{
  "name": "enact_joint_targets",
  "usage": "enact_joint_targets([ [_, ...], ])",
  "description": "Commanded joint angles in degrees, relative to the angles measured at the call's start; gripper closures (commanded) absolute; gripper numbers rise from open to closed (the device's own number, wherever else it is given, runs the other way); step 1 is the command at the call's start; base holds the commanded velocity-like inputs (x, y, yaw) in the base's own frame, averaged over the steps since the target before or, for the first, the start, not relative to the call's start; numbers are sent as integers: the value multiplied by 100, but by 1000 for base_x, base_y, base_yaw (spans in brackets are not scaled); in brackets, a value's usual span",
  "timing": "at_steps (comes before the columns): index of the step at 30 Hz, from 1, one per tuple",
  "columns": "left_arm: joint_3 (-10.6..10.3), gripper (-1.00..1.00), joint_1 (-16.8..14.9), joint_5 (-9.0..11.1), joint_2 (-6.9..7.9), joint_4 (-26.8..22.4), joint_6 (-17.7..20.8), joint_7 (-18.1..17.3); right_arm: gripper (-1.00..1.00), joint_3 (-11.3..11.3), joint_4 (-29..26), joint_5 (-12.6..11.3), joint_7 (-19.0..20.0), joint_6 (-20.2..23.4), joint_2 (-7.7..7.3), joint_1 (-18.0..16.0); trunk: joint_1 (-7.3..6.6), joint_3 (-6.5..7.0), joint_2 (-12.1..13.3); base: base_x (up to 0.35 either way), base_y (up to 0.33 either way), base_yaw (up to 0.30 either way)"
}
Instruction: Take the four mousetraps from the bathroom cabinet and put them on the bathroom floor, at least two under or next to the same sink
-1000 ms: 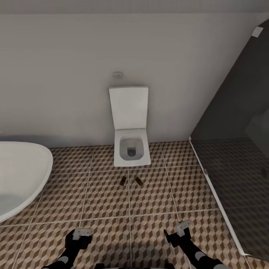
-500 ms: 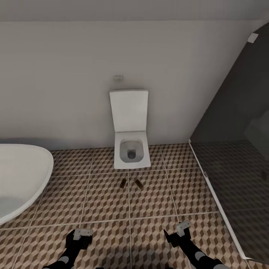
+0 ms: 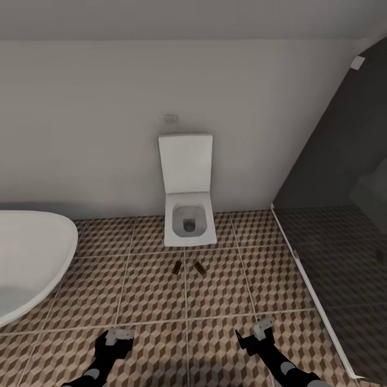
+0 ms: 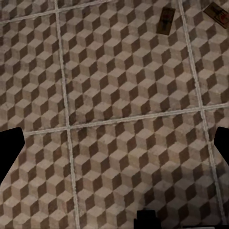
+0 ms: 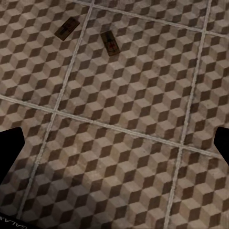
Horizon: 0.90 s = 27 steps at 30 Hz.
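Two mousetraps (image 3: pixel 177 266) (image 3: pixel 199 267) lying side by side on the bathroom floor (image 3: pixel 150 290) just before the toilet (image 3: pixel 188 215), at my twelve o'clock, my left gripper (image 3: pixel 117 341) and right gripper (image 3: pixel 257 334) both hanging released and empty at six, bathtub (image 3: pixel 27 263) sitting at nine.

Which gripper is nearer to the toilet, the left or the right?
Right, slightly. The right gripper is below-right of the toilet; the left gripper sits farther out, below-left.
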Motion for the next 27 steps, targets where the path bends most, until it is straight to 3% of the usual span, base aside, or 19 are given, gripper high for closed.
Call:
enact_joint_targets([
  [1,-40,-100,-3,-5,-2,7,-15,27,-100,17,1,-60,44,-13,0,-3,3,2,-8,0,0,0],
  [27,-41,-100,-1,-5,-3,7,-15,27,-100,17,0,-60,43,-13,-2,-3,3,239,-8,0,0,0],
])
